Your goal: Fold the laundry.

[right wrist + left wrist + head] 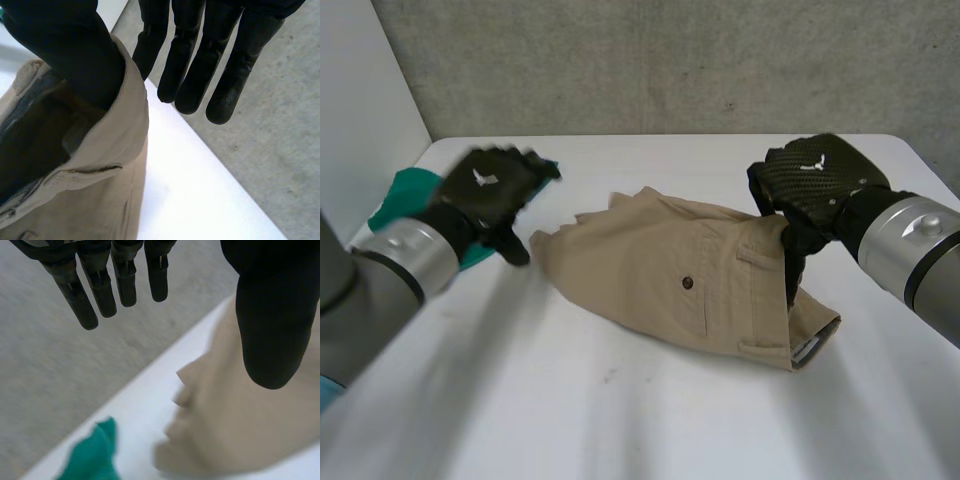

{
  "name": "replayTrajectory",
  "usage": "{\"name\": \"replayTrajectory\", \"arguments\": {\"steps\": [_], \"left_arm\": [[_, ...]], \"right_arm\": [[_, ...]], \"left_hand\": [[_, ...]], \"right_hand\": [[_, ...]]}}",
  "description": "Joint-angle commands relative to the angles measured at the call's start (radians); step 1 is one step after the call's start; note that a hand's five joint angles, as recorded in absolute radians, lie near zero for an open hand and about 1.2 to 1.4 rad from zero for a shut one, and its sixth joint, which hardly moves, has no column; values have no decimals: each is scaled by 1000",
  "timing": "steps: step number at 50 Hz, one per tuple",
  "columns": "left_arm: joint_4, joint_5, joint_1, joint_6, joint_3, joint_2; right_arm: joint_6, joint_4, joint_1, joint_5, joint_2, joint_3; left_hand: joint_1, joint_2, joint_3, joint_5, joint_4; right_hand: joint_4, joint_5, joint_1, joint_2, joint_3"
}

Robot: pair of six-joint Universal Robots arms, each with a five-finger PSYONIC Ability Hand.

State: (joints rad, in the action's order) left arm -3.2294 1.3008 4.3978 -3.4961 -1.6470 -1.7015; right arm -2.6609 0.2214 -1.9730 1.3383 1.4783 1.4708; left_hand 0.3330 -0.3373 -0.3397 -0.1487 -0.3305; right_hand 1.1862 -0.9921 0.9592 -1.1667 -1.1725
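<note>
On the table, khaki trousers lie nr a green cloth. L hand by leg end, fingers straight, empty. R hand: fingers bent, thumb inside waistband.

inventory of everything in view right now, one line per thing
pants: 1, khaki, folded, middle of the table
cloth: 1, green, at the table's left edge
table: 1, white, under both garments
backdrop: 1, grey, beyond the table's far edge
left arm: 1, grey, near the cloth
right arm: 1, grey, right of the pants
left robot hand: 1, black, open, between cloth and pants
right robot hand: 1, black, fingers bent, thumb inside the pants' waistband
</note>
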Motion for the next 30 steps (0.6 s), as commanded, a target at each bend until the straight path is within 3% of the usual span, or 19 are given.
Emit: {"name": "replayTrajectory", "arguments": {"steps": [1,9,17,23,30], "left_arm": [[-26,9,-66,2,42,-190],[-107,8,-84,-6,208,-366],[-113,-2,-81,-14,389,-510],[-112,-15,-69,-44,507,-587],[-110,-94,-35,-73,588,-635]], "right_arm": [[-5,-13,0,-51,-10,59],[-5,-24,-7,-109,16,100],[1,-42,-21,-212,169,177],[4,-42,-30,-217,201,204],[4,-42,-35,-217,203,223]], "left_hand": [[7,-2,0,-17,-9],[24,-20,-18,-34,-27],[54,-49,-47,-63,-56],[74,-70,-67,-84,-77],[133,-129,-126,-143,-136]], "right_hand": [[210,-230,437,-230,-224],[210,-230,437,-230,-224],[210,-230,437,-230,-224],[210,-230,437,-230,-224],[210,-230,437,-230,-224]]}}
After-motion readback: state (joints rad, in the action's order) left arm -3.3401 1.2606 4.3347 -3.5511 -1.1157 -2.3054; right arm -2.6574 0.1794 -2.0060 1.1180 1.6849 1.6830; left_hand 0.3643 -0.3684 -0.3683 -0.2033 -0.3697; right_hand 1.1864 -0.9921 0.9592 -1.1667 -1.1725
